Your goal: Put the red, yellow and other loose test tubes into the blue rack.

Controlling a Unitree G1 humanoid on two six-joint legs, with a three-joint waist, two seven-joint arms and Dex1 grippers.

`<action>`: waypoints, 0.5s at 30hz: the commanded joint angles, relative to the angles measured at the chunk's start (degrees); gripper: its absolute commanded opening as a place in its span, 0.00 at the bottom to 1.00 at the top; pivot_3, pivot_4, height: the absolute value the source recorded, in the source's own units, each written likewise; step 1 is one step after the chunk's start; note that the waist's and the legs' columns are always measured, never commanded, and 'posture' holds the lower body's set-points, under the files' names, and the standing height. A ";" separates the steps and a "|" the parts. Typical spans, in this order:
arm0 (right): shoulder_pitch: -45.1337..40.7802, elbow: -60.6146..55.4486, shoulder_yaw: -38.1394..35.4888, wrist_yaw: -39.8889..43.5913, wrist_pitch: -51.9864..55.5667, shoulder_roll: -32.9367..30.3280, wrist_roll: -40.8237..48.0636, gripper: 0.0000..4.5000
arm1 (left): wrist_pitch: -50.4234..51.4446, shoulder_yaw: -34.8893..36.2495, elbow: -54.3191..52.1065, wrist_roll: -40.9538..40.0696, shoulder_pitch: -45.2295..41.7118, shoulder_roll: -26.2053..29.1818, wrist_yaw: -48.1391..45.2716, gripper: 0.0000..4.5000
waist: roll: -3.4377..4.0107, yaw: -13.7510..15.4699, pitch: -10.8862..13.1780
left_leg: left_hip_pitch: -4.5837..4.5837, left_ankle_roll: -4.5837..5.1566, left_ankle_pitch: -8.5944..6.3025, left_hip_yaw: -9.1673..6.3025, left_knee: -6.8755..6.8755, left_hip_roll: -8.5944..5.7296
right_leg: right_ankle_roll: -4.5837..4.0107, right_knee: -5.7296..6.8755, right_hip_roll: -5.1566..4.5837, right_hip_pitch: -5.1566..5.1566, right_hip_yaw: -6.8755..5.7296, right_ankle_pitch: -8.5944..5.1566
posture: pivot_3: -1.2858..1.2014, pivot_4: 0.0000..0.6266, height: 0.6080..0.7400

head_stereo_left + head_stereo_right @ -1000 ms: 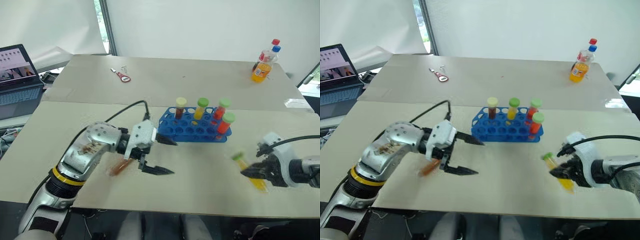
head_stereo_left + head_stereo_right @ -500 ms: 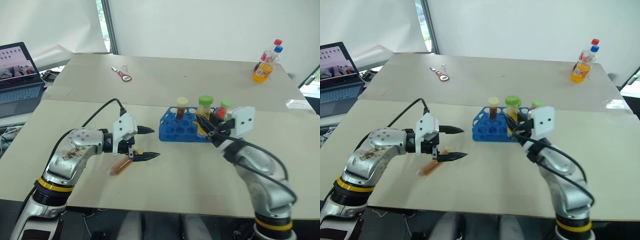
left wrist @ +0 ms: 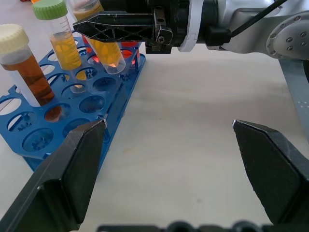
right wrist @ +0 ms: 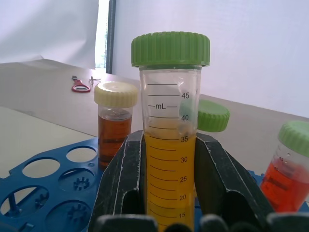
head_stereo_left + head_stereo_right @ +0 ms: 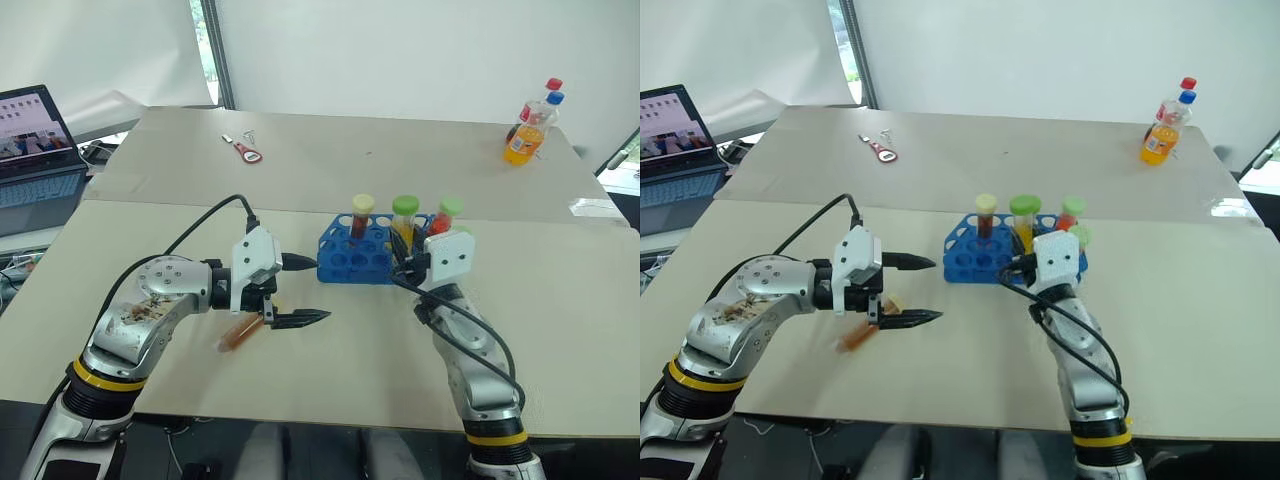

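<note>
laptop (image 5: 35, 140) cropped, tabletop tube (image 5: 240, 333) perhaps blurred

The scene is lit brightly and evenly by soft daylight. The strongest light is seen in the window strip (image 5: 205, 45) behind the table (image 5: 400, 160), where detail is washed out. Only faint, soft shadows are cast on the table beside the blue rack (image 5: 345, 262). A pale glare patch is seen on the table's far right edge. In the right wrist view the held yellow tube (image 4: 170, 130) is rendered sharply, while the wall behind it is softened. Slight smearing is seen on the loose tube (image 5: 857, 337) near the rack.
</note>
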 commanded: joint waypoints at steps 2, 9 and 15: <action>0.21 1.07 -0.07 -1.67 -3.32 1.28 -1.77 0.21 | 0.66 0.73 -1.63 -1.05 -1.97 -0.16 0.42 1.00 | 0.00 -0.09 0.00 | 0.00 0.00 0.00 0.00 0.00 0.00 | 0.00 0.01 0.00 0.00 0.00 0.00 | 0.52 0.24 0.48; 1.46 3.19 -0.98 -3.22 -6.01 5.79 0.32 0.21 | 1.37 0.68 -1.52 -1.20 -2.59 -1.30 1.40 1.00 | 0.00 -0.13 0.00 | 0.00 0.00 0.00 -0.01 0.01 0.01 | -0.01 0.04 0.01 -0.01 0.00 0.00 | 0.52 0.24 0.48; 3.88 3.58 -0.04 -1.78 -7.78 7.61 1.03 0.21 | 5.18 2.49 -1.16 -3.55 -4.31 -4.76 6.11 1.00 | 0.01 -0.23 0.00 | 0.00 0.00 0.00 -0.02 0.01 0.01 | -0.01 0.06 0.00 -0.02 0.00 0.00 | 0.52 0.24 0.48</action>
